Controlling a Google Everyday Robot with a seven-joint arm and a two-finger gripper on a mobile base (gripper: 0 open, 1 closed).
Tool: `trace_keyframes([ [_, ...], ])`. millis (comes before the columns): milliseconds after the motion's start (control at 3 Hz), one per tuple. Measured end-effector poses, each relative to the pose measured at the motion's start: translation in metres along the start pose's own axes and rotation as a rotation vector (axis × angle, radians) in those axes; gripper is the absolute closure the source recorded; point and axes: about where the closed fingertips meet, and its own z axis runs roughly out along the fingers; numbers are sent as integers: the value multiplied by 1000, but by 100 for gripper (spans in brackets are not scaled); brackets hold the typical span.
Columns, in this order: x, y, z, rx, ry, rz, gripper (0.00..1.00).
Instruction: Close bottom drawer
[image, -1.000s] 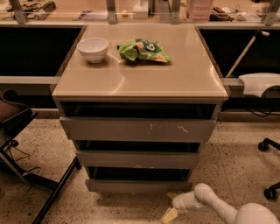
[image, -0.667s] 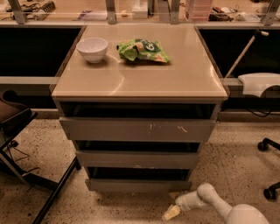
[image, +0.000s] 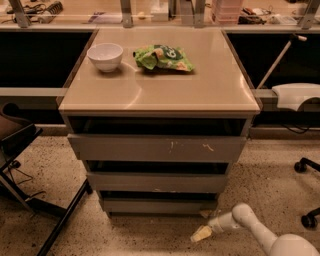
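Note:
The bottom drawer (image: 159, 205) is the narrowest of three grey drawers in the cabinet, with a plain grey face near the floor. It stands only slightly out, with a dark gap above it. My gripper (image: 201, 234) is at the end of my white arm (image: 250, 225), low over the floor, just below and in front of the drawer's right corner. It is touching the drawer face.
The mid drawer (image: 158, 182) and the scratched top drawer (image: 157, 148) sit above. A white bowl (image: 105, 56) and a green snack bag (image: 162, 58) lie on the cabinet top (image: 160, 90). Chair legs (image: 60, 220) are at the left, chair casters (image: 305, 165) at the right.
The bottom drawer has gone further in. My gripper has moved a little right and toward the cabinet.

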Motion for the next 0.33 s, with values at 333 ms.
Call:
trace_keyframes([
  [333,0,0,0,0,0,0,0],
])
